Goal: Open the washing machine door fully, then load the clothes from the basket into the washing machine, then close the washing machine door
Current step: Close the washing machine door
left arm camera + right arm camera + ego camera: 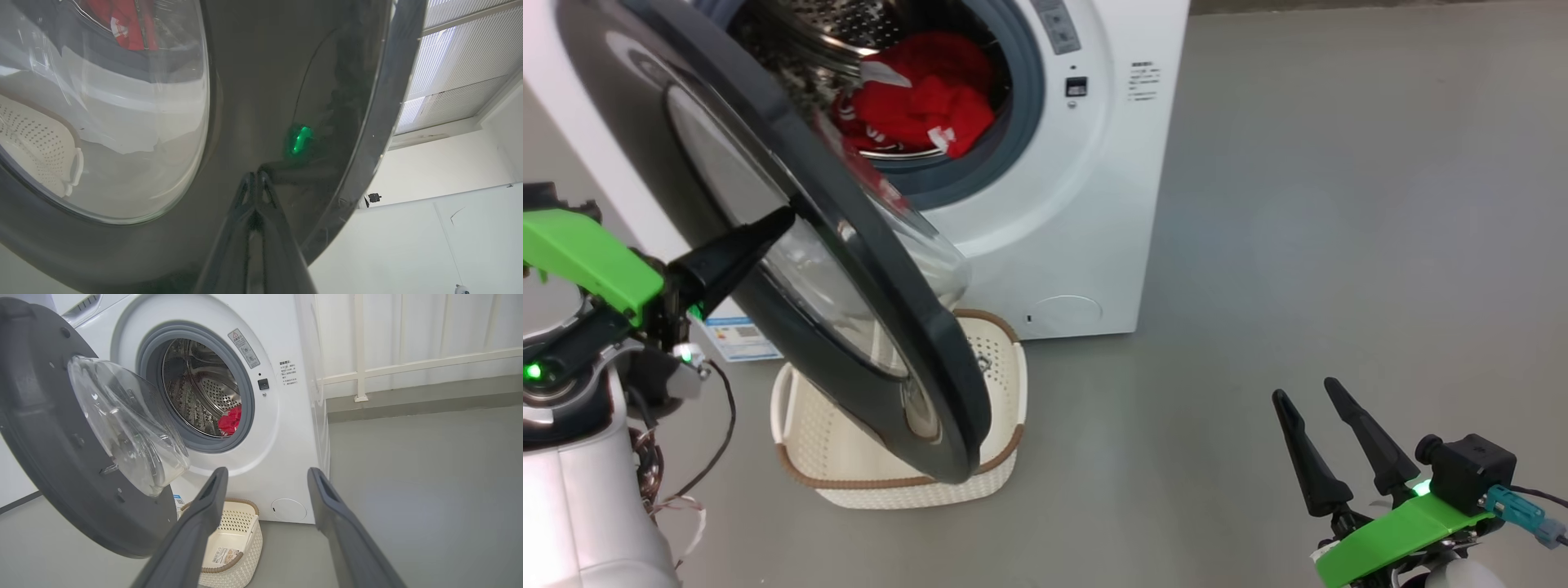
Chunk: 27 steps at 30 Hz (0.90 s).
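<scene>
The robot's left gripper [783, 217], its two long dark fingers pressed together into a single point, rests its tip against the outer face of the washing machine's large round door [935, 359], on the wide glossy black rim just beside the clear glass centre. The door stands swung out from the big white front-loading washing machine [1078, 204], hanging at an angle above the small cream-white perforated plastic basket [996, 384] with its brown woven-look rim, which sits on the grey floor [1298, 204] right in front of the machine; a paper label [224, 555] lies on the basket's bottom. Bright red clothes [923, 98] with white trim lie heaped low inside the perforated steel drum [196, 396], behind the grey rubber ring [1021, 106]. At the lower right of the head view, well apart from machine and basket, the right gripper [1304, 389] hangs over bare floor with its jaws spread wide, its fingers pointing toward the machine's front.
</scene>
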### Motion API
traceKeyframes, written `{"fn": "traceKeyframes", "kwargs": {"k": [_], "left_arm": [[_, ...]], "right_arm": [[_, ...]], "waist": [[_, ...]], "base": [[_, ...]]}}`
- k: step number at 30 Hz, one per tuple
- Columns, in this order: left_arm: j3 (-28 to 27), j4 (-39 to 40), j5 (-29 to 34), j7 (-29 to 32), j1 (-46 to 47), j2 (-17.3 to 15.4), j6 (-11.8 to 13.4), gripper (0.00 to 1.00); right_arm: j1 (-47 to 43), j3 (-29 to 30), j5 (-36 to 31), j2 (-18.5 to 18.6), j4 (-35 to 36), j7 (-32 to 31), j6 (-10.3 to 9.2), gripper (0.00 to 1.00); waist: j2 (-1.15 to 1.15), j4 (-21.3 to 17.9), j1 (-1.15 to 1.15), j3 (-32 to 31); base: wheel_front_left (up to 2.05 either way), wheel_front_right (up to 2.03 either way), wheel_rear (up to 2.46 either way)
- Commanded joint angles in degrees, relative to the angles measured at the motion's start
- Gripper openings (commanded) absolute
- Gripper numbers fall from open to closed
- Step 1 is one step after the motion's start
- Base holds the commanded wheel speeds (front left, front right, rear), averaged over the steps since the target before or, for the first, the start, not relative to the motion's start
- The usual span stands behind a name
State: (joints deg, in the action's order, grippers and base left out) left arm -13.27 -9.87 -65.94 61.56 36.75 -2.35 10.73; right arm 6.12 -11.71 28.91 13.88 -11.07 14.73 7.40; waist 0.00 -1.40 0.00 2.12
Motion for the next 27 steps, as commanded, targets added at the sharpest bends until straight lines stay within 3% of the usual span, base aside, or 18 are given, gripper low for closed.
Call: {"fn": "traceKeyframes", "kwargs": {"k": [1, 27], "left_arm": [[-0.91, 1.47, -0.58, -0.28, 2.87, -1.18, -1.15, 0.00], [-1.84, -2.57, 1.45, -12.11, 7.64, -0.86, -5.07, 0.00]], "right_arm": [[2.00, -0.79, 0.42, 0.46, 1.49, 0.27, 0.09, 1.00], [3.49, -0.62, 0.71, 0.27, 1.60, 0.27, 0.09, 1.00]], "waist": [[0.00, -1.33, 0.00, 0.32], [0.00, -10.58, 0.00, 3.26]], "base": [[0.00, 0.00, 0.00], [0.00, 0.00, 0.00]]}}
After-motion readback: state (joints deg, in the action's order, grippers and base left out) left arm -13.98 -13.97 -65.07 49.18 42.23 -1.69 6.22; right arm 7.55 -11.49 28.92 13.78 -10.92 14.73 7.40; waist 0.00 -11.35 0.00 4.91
